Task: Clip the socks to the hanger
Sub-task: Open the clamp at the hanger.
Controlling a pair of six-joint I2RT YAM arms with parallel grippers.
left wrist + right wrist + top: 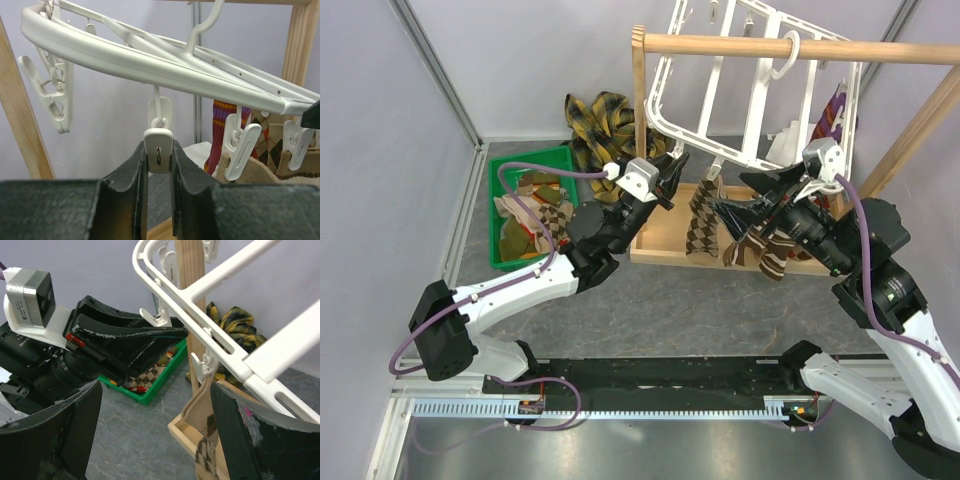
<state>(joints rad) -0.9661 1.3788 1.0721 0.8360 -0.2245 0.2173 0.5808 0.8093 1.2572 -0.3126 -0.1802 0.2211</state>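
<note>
The white hanger [720, 90] hangs by its hook from a wooden rod. My left gripper [675, 168] reaches up to its lower rail and is shut on a small white dangling clip [158, 144], pinching its sides. In the left wrist view the hanger rail [150, 62] runs just above the clip. Brown argyle socks [701, 228] and a striped one [772, 258] hang clipped under the hanger. My right gripper [735, 200] is open and empty, its jaws wide apart. A clipped argyle sock [202, 412] hangs close to its right finger [260, 440]. The left gripper [132, 342] shows in the right wrist view.
A green bin [508, 165] at the left holds more socks [535, 210]. A yellow-and-black plaid cloth [600, 118] lies behind it. The wooden rack's rod [800, 47], post [639, 110] and tray [655, 245] frame the hanger. Grey walls close in the left side.
</note>
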